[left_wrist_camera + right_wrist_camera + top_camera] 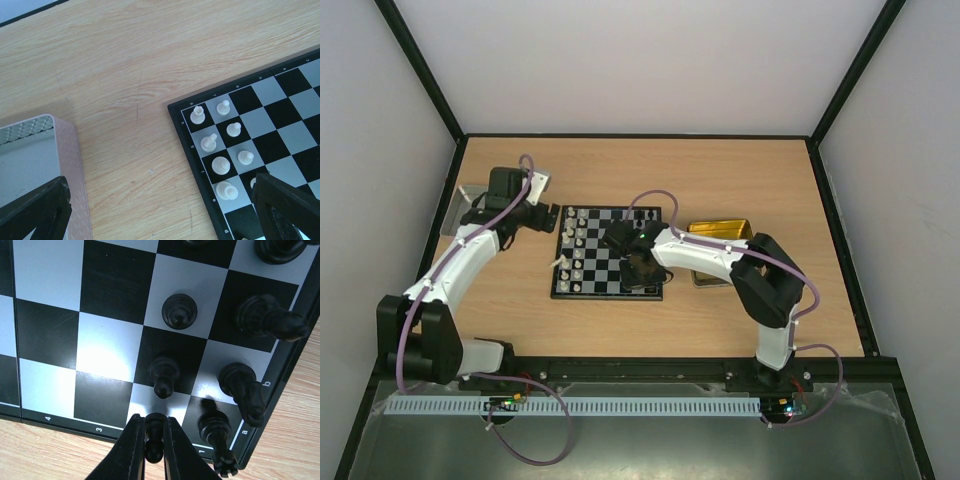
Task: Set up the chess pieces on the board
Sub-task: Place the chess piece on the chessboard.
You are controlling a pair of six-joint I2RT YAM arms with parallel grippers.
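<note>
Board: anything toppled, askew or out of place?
One white piece lies toppled at the board's left edge. The other white pieces and black pieces stand upright on squares of the board. The right end effector pinches a black pawn on an edge square. No other toppled piece is visible.

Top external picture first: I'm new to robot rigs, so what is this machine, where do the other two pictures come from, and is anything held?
Seen from above, two robot arms are bolted at a wooden table's near edge: left arm, right arm. The other pictures come from cameras on their wrists. On the table lie a chessboard, a silver tray and a yellow tray. White pieces stand on the board's left side, black pieces on its right. The left gripper is open, empty. The right gripper is shut on a black pawn at the board's edge.
</note>
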